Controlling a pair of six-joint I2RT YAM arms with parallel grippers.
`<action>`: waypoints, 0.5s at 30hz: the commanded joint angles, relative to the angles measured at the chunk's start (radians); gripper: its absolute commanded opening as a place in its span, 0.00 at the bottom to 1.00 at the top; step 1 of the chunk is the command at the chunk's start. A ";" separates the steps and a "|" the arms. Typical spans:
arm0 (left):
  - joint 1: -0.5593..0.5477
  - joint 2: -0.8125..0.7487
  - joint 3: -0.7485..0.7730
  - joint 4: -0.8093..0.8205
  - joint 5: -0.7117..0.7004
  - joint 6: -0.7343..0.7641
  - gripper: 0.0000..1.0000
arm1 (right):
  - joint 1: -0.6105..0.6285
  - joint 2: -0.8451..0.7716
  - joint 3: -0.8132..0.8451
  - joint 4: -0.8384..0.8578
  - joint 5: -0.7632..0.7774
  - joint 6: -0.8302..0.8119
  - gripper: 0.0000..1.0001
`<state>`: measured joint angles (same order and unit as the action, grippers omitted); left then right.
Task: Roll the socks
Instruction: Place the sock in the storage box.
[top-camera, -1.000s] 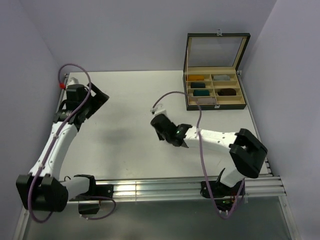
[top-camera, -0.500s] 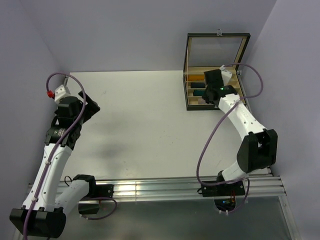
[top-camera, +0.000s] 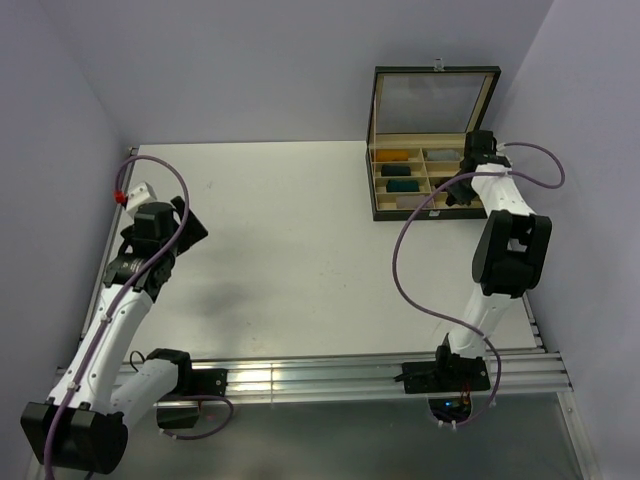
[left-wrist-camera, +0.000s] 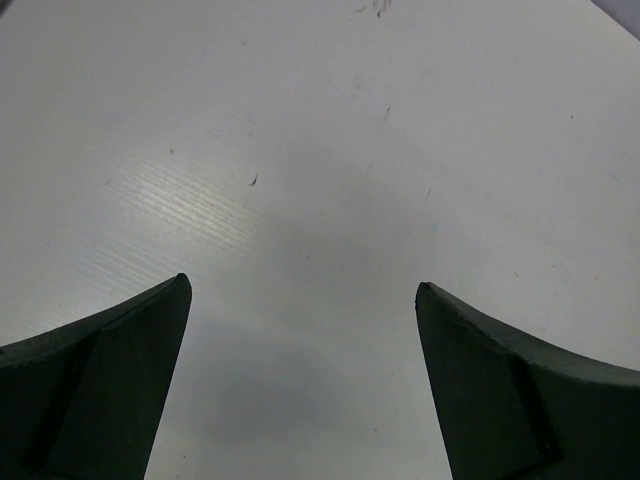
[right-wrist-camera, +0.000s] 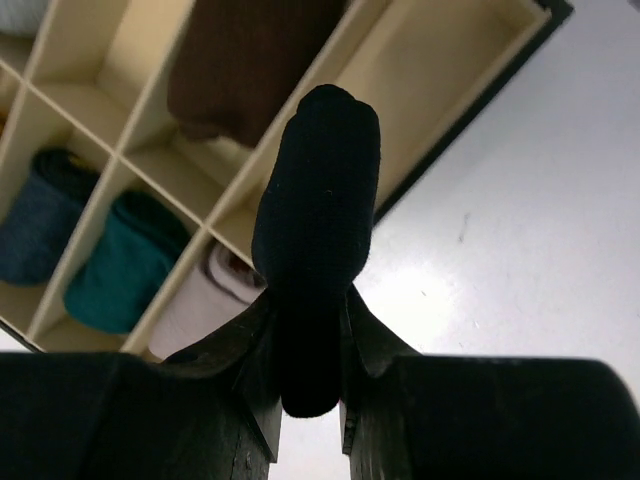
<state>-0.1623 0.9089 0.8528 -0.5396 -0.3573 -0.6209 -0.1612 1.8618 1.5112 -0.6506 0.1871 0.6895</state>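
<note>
Holding a rolled black sock above the divided box

My right gripper (right-wrist-camera: 312, 335) is clamped on the black sock (right-wrist-camera: 318, 200), which is rolled into a tight bundle and stands up from between my fingers. I hang over the open box (top-camera: 432, 213), which sits at about 1 o'clock on the table (top-camera: 300, 250) with its glass lid propped upright. In my right wrist view the roll's tip covers a divider, so I cannot tell which cell it is over. At 11 o'clock of the roll, the brown sock (right-wrist-camera: 250, 60) lies in its own cell. At 2 o'clock there is a bare cell (right-wrist-camera: 450, 75). Down at 8 o'clock three other bundles sit in cells side by side: a dark blue roll (right-wrist-camera: 45, 215), a teal roll (right-wrist-camera: 125, 262) and a pale roll (right-wrist-camera: 205, 300) partly hidden by my finger.

My left gripper (left-wrist-camera: 300, 285) is far off at 9 o'clock on the table, its fingers spread wide with only the white surface showing between them.
</note>
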 joint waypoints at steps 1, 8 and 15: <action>-0.005 0.022 0.003 0.029 -0.023 0.020 1.00 | -0.034 0.048 0.101 0.009 -0.043 0.057 0.00; -0.005 0.041 0.005 0.032 -0.017 0.021 0.99 | -0.086 0.132 0.149 0.028 -0.064 0.117 0.00; -0.005 0.053 0.008 0.030 -0.016 0.021 0.99 | -0.104 0.131 0.162 0.000 -0.015 0.160 0.00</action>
<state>-0.1635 0.9600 0.8528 -0.5362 -0.3637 -0.6205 -0.2493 2.0109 1.6421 -0.6544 0.1173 0.8101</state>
